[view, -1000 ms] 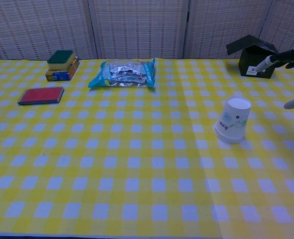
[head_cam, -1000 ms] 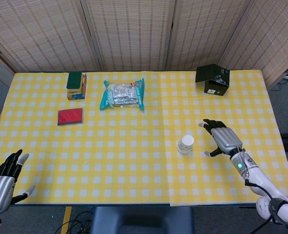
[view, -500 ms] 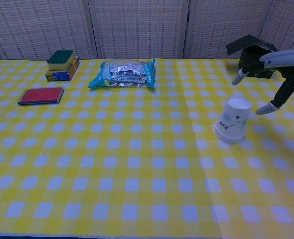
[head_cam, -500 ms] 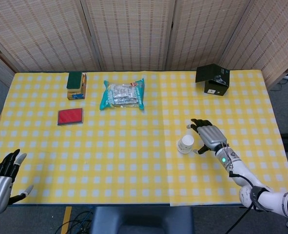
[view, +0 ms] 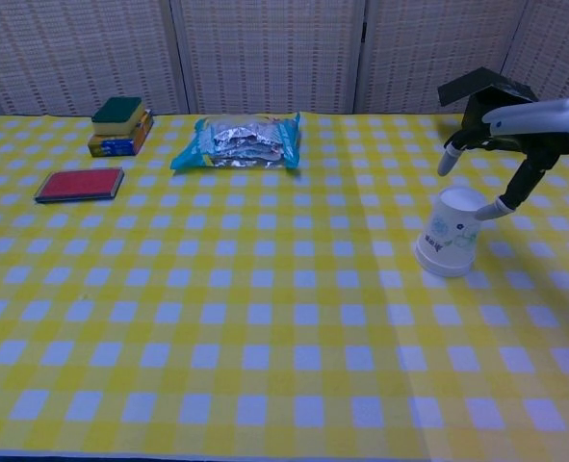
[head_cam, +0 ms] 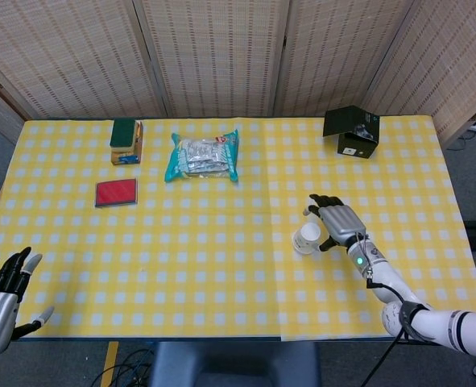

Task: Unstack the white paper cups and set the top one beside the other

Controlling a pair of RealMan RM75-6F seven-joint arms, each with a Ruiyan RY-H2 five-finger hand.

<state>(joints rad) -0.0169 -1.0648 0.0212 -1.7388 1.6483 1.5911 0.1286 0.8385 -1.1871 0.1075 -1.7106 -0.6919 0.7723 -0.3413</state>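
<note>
The stacked white paper cups (head_cam: 306,238) (view: 451,233) stand upside down on the yellow checked table, right of centre. My right hand (head_cam: 335,221) (view: 515,135) hovers just right of the stack with fingers spread. One fingertip (view: 485,211) touches or nearly touches the top edge of the stack, and nothing is held. My left hand (head_cam: 2,295) sits off the table's front left corner with its fingers apart, holding nothing; the chest view does not show it.
A black box (head_cam: 352,132) (view: 486,104) stands at the back right. A foil snack bag (head_cam: 203,156) (view: 239,141) lies at the back centre. Stacked sponges (head_cam: 126,140) (view: 119,124) and a red pad (head_cam: 115,193) (view: 80,184) lie back left.
My right hand has moved left toward the cups, from well to their right to right beside them. The cups and my left hand have stayed put.
</note>
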